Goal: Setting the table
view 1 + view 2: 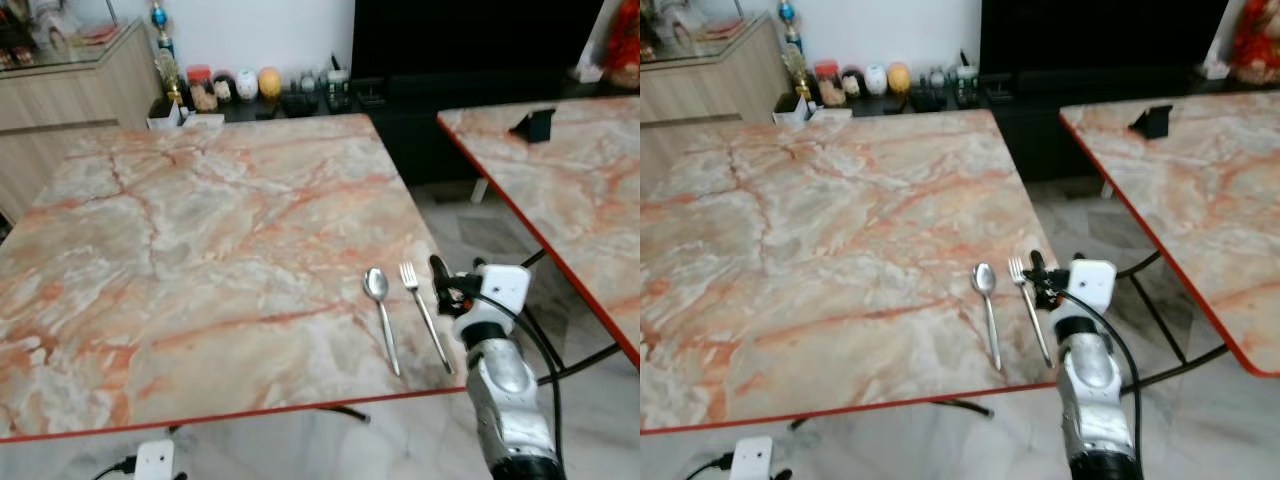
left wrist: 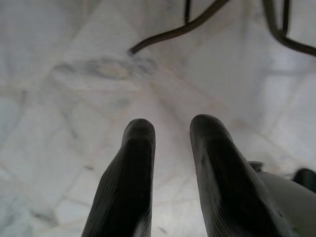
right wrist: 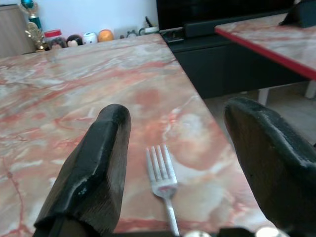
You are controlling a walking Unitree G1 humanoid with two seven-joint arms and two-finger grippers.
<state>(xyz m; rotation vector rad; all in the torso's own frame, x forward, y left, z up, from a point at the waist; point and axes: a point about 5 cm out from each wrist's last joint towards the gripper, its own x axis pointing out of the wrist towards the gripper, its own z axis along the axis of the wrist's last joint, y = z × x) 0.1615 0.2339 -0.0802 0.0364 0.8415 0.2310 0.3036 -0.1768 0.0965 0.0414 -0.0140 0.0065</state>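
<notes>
Standing at the near right corner of a big table (image 1: 200, 230) with a pink and orange marble top and a thin red edge, the robot looks down at 2 things lying side by side. A spoon (image 1: 381, 312) and a fork (image 1: 425, 315) rest flat on the table near that corner, close together but not touching, with the fork on the right. Both point away from the robot.

Behind the table is a low dark shelf (image 1: 300, 103) with small jars and round things on it, and a wooden cabinet (image 1: 60, 95) stands at the far left. A second table (image 1: 570, 190) of the same marble stands to the right. Between the 2 tables is a strip of pale floor (image 1: 480, 230), and thin black table legs cross it.

The right hand (image 3: 173, 163) is wide open a little way above the fork's tines, with 1 finger on each side of the fork. It holds nothing.

The left hand (image 2: 170, 143) hangs low over the floor, a little open and holding nothing.
</notes>
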